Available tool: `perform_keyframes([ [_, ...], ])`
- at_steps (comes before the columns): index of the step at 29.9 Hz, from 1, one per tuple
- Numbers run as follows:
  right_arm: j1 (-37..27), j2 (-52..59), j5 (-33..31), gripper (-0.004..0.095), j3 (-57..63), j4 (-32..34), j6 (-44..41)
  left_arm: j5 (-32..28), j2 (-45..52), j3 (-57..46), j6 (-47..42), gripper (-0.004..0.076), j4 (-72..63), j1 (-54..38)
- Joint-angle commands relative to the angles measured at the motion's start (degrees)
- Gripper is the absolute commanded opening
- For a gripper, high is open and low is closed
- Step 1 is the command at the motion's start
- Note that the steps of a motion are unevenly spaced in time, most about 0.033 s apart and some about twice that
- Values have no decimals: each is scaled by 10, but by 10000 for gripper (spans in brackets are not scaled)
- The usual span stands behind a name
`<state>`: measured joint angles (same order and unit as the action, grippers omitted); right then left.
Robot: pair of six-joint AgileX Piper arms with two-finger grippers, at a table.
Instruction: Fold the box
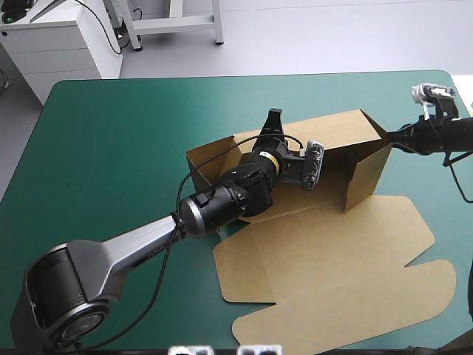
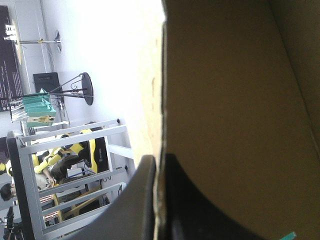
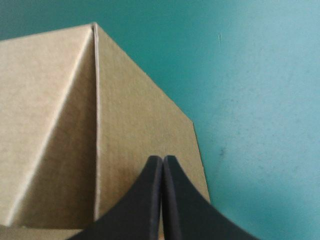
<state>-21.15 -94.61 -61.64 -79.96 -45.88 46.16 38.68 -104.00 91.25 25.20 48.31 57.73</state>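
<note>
Box (image 1: 332,237) located mid-table on teal-green cover (image 1: 111,148) — walls raised, lid laid flat toward near edge. Far wall clamped between left gripper (image 1: 273,115) fingers. Right gripper (image 1: 389,137) fingers pressed together — tip positioned at right wall.

Beyond the far edge of the tabletop (image 1: 111,148) with its teal-green cover we see a pale grey floor (image 1: 310,37) — smooth and evenly lit. A white cabinet (image 1: 52,48) stands off the far left corner, and near it the legs of a pale metal frame (image 1: 177,26). In the left wrist view, turned a quarter, we make out a small black round-based stand (image 2: 82,89) and a white rack (image 2: 65,134) — both against bright, pale surroundings.
</note>
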Motion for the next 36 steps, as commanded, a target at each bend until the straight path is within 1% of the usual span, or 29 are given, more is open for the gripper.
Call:
perform_keyframes([
  [1,-4,36,4,-17,14,-32,34,-12,26,13,1,-8,-2,2],
  [4,-4,49,16,-17,35,-33,57,-12,25,13,0,-8,-4,2],
  [7,-4,60,15,-16,44,-27,78,-11,20,13,0,-8,-4,2],
  [9,-4,60,14,14,44,-9,79,-11,18,13,-2,-8,-4,2],
  [11,-4,60,13,95,44,17,70,-10,16,13,-11,-8,-4,2],
  [13,-4,60,6,251,44,39,73,-10,16,13,-13,-8,-4,2],
  [16,-4,60,-13,452,44,39,120,-10,16,13,-13,-8,-2,2],
  [17,-4,60,-16,494,44,35,134,-10,16,13,-13,-8,-2,2],
  [19,-3,60,-19,543,44,18,166,-10,16,13,-13,-8,-2,2],
  [22,-3,60,-26,558,44,2,212,-10,16,13,-13,-8,-2,2],
  [25,-3,60,-38,559,44,-1,231,-11,16,13,-13,-8,-2,2],
  [30,16,47,-29,563,44,-32,296,-12,16,13,-13,-8,-2,2],
  [33,38,32,-14,573,44,-28,300,-12,16,13,-13,-8,-2,2],
  [36,53,18,-11,572,44,-30,300,-12,16,13,-13,-8,-2,2],
])
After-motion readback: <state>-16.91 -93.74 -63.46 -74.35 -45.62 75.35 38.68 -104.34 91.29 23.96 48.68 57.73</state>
